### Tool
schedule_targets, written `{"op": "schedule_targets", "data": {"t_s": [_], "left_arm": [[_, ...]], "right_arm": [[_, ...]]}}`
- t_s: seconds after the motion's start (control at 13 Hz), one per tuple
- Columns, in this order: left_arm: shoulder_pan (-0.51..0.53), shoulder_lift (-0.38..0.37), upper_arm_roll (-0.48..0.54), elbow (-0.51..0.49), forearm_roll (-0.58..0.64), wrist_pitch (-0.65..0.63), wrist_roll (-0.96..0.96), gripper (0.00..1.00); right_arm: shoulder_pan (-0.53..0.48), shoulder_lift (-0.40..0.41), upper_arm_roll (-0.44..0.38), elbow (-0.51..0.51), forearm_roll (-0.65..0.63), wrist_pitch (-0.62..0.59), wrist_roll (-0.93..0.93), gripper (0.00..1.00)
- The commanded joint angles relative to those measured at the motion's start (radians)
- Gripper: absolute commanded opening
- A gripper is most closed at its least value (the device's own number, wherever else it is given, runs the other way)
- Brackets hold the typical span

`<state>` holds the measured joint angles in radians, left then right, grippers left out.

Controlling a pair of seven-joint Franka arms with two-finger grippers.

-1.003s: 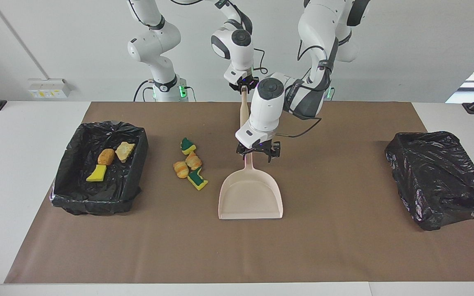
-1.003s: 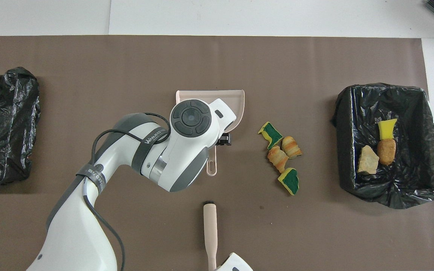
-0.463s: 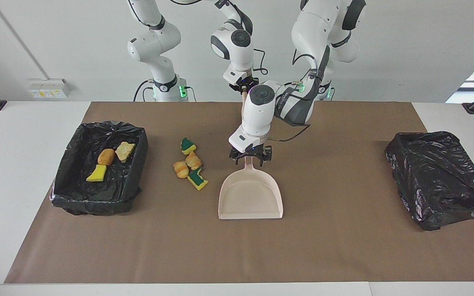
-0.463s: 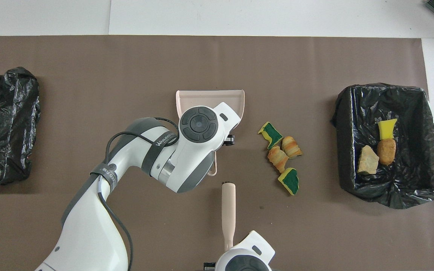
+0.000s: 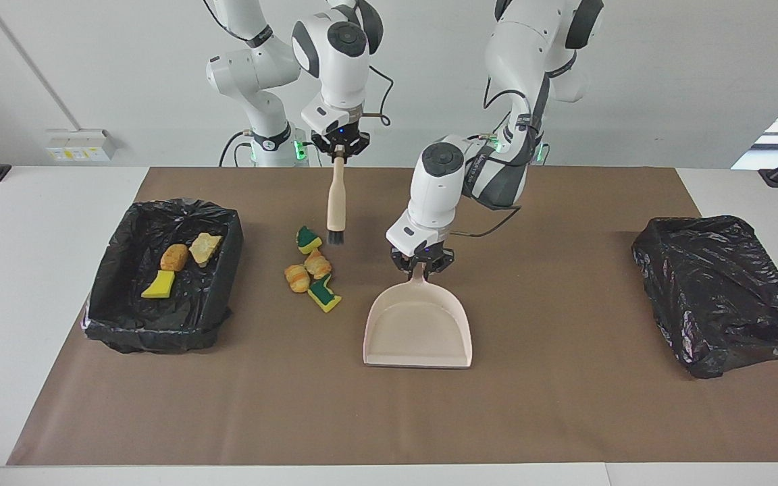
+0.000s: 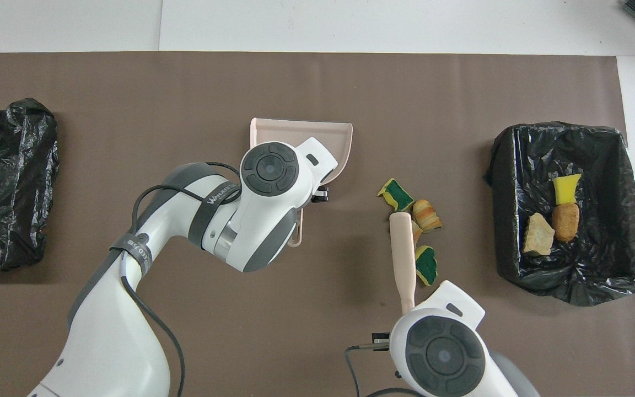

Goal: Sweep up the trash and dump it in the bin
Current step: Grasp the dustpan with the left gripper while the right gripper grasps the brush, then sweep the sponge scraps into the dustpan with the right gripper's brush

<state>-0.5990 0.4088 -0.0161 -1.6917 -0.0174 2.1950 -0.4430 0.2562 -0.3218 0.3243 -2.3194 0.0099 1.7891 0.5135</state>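
Left claw (image 5: 420, 264): closed on the handle of the beige dustpan (image 5: 417, 327), low over the middle of the brown mat (image 5: 564, 202).
Dustpan: flat on the mat directly under this claw, its wide mouth pointing away from the robots.
Right claw (image 5: 340, 147): clamped on the handle end of the beige brush (image 5: 336, 202), raised above the mat.
Brush: held nearly level, reaching forward from the right claw, dark bristles down, just beside the loose trash.
Loose trash (image 5: 313, 268): four bits on the mat, two green-and-yellow sponge scraps and two orange bread-like lumps, clustered below the brush tip and well to the side of the left claw, toward the right arm's end of the tabletop (image 5: 38, 270).
Bin with trash (image 5: 115, 270): black-lined, at the right arm's end, holding a yellow scrap and two tan lumps.
Second bin (image 5: 720, 290): black-lined, at the left arm's end, well apart from both claws.
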Motion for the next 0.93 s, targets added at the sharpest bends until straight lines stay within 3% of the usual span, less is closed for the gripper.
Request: {"op": "schedule_targets", "data": {"t_s": [0.0,0.15,0.31,0.39,0.54,0.69,0.85], "left_arm": [[0.056,-0.051,-0.002,0.021,0.014,-0.099,0.236,0.01],[0.090,-0.054,-0.002,0.055,0.025,-0.190,0.419,0.01],[0.094,-0.056,-0.002,0.055,0.077,-0.215,0.672,0.00],[0.094,-0.058,-0.002,0.053,0.080,-0.221,0.702,0.00],[0.091,-0.074,-0.002,0.034,0.083,-0.247,0.768,0.00],[0.084,-0.105,-0.002,-0.012,0.086,-0.288,0.896,0.00],[0.055,-0.171,-0.005,-0.130,0.122,-0.270,1.010,0.00]], "right_arm": [[-0.160,0.055,0.013,0.014,-0.132,0.000,-0.186,0.00],[-0.228,0.114,0.015,0.029,-0.247,0.003,-0.237,0.00],[-0.248,0.197,0.015,0.048,-0.287,0.016,-0.225,0.00],[-0.252,0.246,0.015,0.061,-0.289,0.039,-0.216,0.00],[-0.258,0.323,0.018,0.121,-0.251,0.038,-0.214,0.00],[-0.245,0.400,0.019,0.199,-0.124,0.030,-0.217,0.00],[-0.226,0.461,0.022,0.268,0.034,0.032,-0.216,0.00]]}}
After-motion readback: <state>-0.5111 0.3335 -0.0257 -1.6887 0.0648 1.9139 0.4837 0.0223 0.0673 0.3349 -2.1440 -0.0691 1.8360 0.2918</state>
